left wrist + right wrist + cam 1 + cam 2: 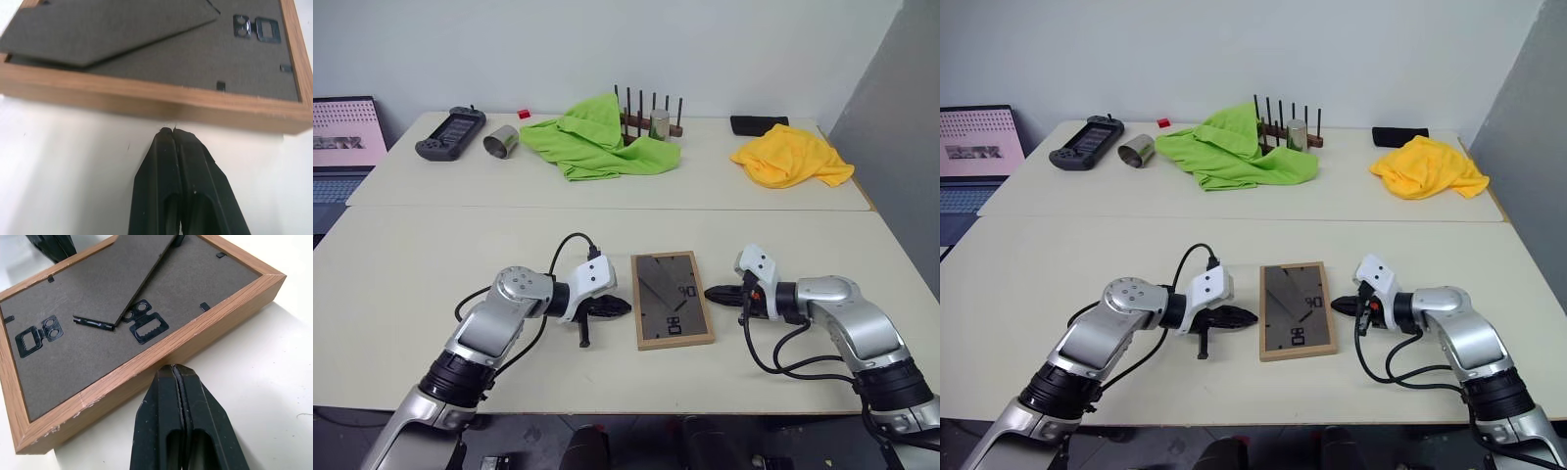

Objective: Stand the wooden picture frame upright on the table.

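Both pincers sit low over the middle of the table's near half, fingers pressed together, gripping nothing. Left gripper (619, 306) points rightward at one long side of the wooden picture frame (672, 299); right gripper (713, 292) points leftward at the other long side, tip just short of the wood. Between them the frame lies flat, back up, its long axis running away from the robot and its stand folded against the backing. Neither arm is clearly nearer, so I judge a squeeze from both sides could tip it up. Well beyond the seam lie a green cloth (597, 137), a peg rack (646, 117), a metal cup (501, 142), a controller (450, 133) and a yellow cloth (790, 157), none in the way
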You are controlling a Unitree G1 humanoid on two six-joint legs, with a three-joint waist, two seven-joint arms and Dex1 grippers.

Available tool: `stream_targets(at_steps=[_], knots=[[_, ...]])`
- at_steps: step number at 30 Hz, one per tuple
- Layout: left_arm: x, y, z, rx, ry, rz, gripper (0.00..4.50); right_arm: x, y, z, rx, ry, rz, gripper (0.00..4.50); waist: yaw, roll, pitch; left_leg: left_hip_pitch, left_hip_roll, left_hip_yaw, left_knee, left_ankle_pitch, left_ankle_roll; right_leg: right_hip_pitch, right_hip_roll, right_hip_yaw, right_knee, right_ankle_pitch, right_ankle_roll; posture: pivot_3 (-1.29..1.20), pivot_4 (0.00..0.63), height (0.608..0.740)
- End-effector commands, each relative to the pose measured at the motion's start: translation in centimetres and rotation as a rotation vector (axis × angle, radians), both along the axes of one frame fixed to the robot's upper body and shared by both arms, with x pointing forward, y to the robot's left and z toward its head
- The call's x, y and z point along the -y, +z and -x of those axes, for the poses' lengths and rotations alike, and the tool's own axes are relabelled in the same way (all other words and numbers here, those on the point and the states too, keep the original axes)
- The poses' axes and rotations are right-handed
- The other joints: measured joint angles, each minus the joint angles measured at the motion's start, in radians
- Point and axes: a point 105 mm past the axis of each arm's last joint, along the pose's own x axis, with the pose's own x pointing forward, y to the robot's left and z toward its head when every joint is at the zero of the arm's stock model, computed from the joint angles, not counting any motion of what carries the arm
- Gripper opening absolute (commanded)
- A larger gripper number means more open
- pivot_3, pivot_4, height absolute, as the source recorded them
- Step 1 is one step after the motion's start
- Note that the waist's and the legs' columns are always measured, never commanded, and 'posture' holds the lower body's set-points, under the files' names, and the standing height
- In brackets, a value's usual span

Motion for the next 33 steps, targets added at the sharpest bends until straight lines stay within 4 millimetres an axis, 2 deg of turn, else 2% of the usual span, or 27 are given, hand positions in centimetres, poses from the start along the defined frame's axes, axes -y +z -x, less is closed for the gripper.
stream_targets(at_steps=[1,2,6,11,16,25,33], knots=[[-1.7,1.7,-1.4,0.004,0.082,0.034,0.02,0.4,0.3,0.2,0.018,0.028,0.021,0.02,0.000,0.000,0.000,0.000,0.000,0.000,0.000,0.000,0.000,0.000,0.000,0.000,0.000,0.000,0.000,0.00,0.150,0.740],[-1.8,2.3,-1.5,-0.032,0.103,0.092,0.02,0.3,0.3,0.2,0.018,0.028,0.019,0.02,0.000,0.000,0.000,0.000,0.000,0.000,0.000,0.000,0.000,0.000,0.000,0.000,0.000,0.000,0.000,0.00,0.150,0.740],[-1.8,4.6,-1.2,-0.279,0.187,0.312,0.72,0.1,0.2,0.0,0.018,0.029,0.011,0.00,0.000,0.000,0.000,-0.001,0.000,0.000,0.000,0.000,0.000,0.000,0.000,-0.001,0.000,0.000,0.000,0.00,0.150,0.740],[-2.7,5.3,0.4,-0.563,0.246,0.383,1.65,0.2,0.4,-0.3,0.020,0.029,0.008,0.00,-0.005,0.000,0.000,0.000,0.000,0.000,0.000,0.000,0.000,0.000,0.000,-0.001,0.000,0.000,0.000,0.00,0.150,0.740],[-2.6,6.2,0.7,-0.799,0.326,0.493,2.71,0.1,0.5,-0.5,0.027,0.029,0.003,0.00,-0.004,0.000,0.000,0.000,0.000,-0.001,0.000,0.000,0.000,0.000,0.000,-0.001,0.000,0.000,0.000,0.00,0.150,0.740],[-1.3,3.6,1.3,-0.977,0.401,0.512,4.43,-1.3,0.6,-0.1,0.023,0.043,-0.032,0.00,-0.002,0.000,0.000,0.000,0.001,-0.001,0.000,0.000,0.000,0.000,0.000,-0.001,0.001,0.000,0.000,0.00,0.150,0.740],[-0.5,0.7,1.5,-1.004,0.460,0.451,4.47,-3.7,0.8,0.2,0.019,0.085,-0.070,0.00,-0.005,0.000,0.000,0.001,0.001,-0.001,0.000,0.000,0.000,0.000,0.000,-0.001,0.002,0.000,0.000,0.00,0.150,0.740]])
